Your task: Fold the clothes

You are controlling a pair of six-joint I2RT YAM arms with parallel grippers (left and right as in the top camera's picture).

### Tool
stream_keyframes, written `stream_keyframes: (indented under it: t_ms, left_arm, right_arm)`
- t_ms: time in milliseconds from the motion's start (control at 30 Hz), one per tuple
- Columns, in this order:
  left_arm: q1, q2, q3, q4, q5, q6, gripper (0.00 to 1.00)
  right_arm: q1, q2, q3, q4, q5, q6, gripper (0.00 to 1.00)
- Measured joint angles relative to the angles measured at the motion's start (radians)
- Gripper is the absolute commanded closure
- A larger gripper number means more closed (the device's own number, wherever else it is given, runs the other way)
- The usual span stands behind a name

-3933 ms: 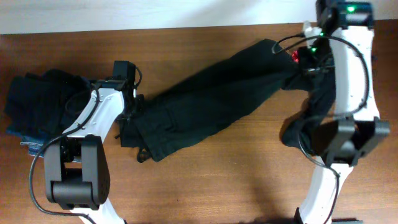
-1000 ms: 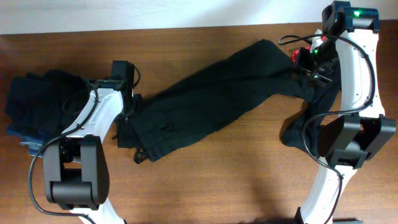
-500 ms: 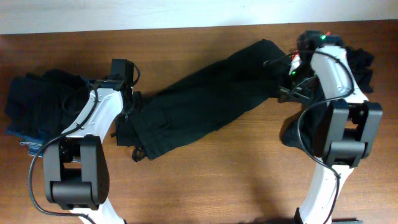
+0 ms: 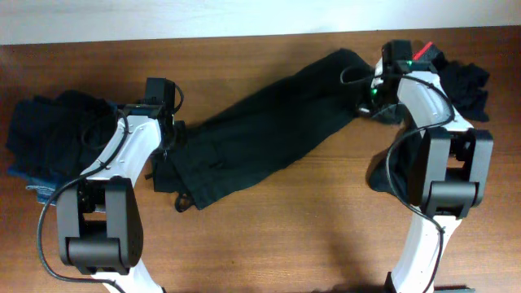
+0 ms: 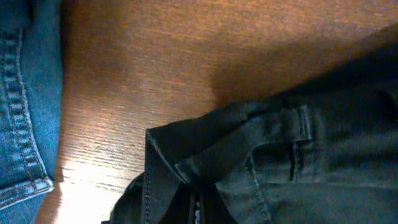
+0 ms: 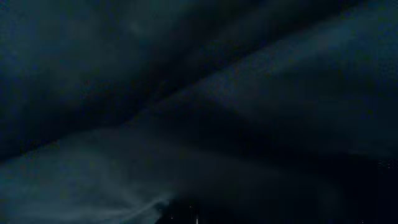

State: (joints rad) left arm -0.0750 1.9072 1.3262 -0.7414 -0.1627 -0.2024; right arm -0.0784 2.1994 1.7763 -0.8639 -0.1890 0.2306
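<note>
While clamped on the belt-loop edge of the large black garment (image 4: 269,130) with the left gripper (image 4: 168,134) and closed tight at its far end with the right gripper (image 4: 367,102), hold the cloth taut between both, lowering the right end, clear of the denim jeans (image 5: 25,93) beside the left claw.

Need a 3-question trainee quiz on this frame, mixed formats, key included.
1. True or false: the long black garment lies folded into a neat square.
2. The left claw is: A) open above bare wood; B) shut on the garment's belt-loop end; C) out of every view.
3. Fill in: blue denim peeks from under the dark pile on the robot's ____ side.
Key: 1 false (it lies stretched out diagonally); 2 B; 3 left.
</note>
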Motion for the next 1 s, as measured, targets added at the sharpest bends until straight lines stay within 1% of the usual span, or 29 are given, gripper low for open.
stream_keyframes:
  t_ms: [200, 333, 400, 467, 500, 533, 567, 600, 667, 733, 767, 800, 833, 867, 967, 1000]
  left_arm:
    - [0.000, 0.000, 0.000, -0.003, -0.003, 0.000, 1.00]
    - [0.000, 0.000, 0.000, -0.004, -0.003, 0.000, 1.00]
    - [0.000, 0.000, 0.000, -0.003, -0.003, 0.000, 1.00]
    - [0.000, 0.000, 0.000, -0.005, -0.003, 0.000, 1.00]
    - [0.000, 0.000, 0.000, -0.006, -0.003, 0.000, 1.00]
    - [0.000, 0.000, 0.000, -0.006, -0.003, 0.000, 1.00]
    - [0.000, 0.000, 0.000, -0.006, -0.003, 0.000, 1.00]
    - [0.000, 0.000, 0.000, -0.007, -0.003, 0.000, 1.00]
    - [0.000, 0.000, 0.000, -0.007, -0.003, 0.006, 1.00]
    - [0.000, 0.000, 0.000, -0.007, -0.003, 0.013, 1.00]
    - [0.000, 0.000, 0.000, -0.007, -0.003, 0.016, 1.00]
    - [0.000, 0.000, 0.000, -0.007, -0.003, 0.019, 1.00]
    - [0.000, 0.000, 0.000, -0.007, -0.003, 0.022, 1.00]
    - [0.000, 0.000, 0.000, -0.007, -0.003, 0.023, 1.00]
    - [0.000, 0.000, 0.000, -0.003, -0.004, 0.023, 1.00]
    - [0.000, 0.000, 0.000, -0.001, -0.004, 0.023, 1.00]
  right_arm:
    - [0.001, 0.000, 0.158, 0.029, -0.005, -0.090, 0.96]
    - [0.001, 0.000, 0.172, 0.063, -0.004, -0.118, 0.96]
    - [0.001, 0.000, 0.175, 0.013, -0.003, -0.122, 0.96]
    - [-0.003, 0.000, 0.176, -0.088, -0.004, -0.097, 0.95]
    - [-0.006, 0.000, 0.175, -0.131, -0.004, -0.071, 0.82]
    - [-0.011, 0.000, 0.175, -0.162, -0.004, -0.045, 0.58]
    - [-0.021, 0.000, 0.175, -0.190, -0.005, -0.014, 0.47]
    - [-0.034, 0.000, 0.176, -0.211, -0.005, 0.026, 0.44]
    - [-0.077, 0.000, 0.176, -0.258, -0.009, 0.106, 0.43]
    - [-0.152, 0.000, 0.176, -0.284, -0.022, 0.170, 0.41]
    - [-0.181, 0.000, 0.176, -0.287, -0.031, 0.186, 0.39]
    - [-0.212, 0.000, 0.176, -0.292, -0.041, 0.198, 0.31]
    - [-0.270, 0.000, 0.176, -0.307, -0.060, 0.216, 0.28]
    - [-0.320, 0.000, 0.176, -0.321, -0.072, 0.220, 0.27]
    - [-0.376, 0.000, 0.171, -0.350, -0.085, 0.209, 0.21]
    - [-0.379, 0.000, 0.162, -0.357, -0.091, 0.207, 0.21]
